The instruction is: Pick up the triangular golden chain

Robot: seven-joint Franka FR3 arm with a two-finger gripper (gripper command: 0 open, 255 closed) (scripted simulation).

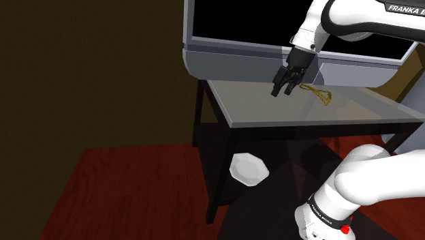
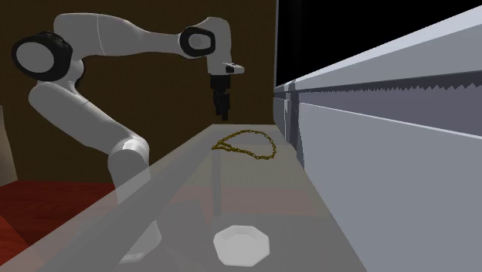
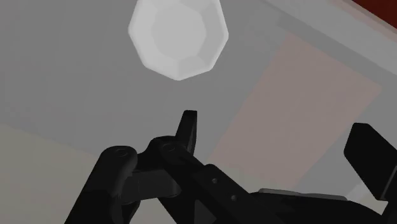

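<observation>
Golden chain (image 1: 319,94) (image 2: 247,144) lies in a loose triangle, flat on the see-through table (image 1: 272,116) (image 2: 193,178), just below the gripper (image 1: 282,91) (image 2: 223,114) (image 3: 280,137) and a little off to its side, untouched. The gripper hangs above the surface, black fingers spread wide, nothing between them. Ahead of the fingertips, seen through the table, sits a white faceted object (image 1: 247,168) (image 2: 241,244) (image 3: 178,38).

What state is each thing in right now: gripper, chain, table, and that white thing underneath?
gripper: jaws open, empty, hanging above the table beside the chain.
golden chain: lying flat on the table top, not gripped.
table: standing, see-through top.
white faceted object: below the table top, seen through it, untouched.
</observation>
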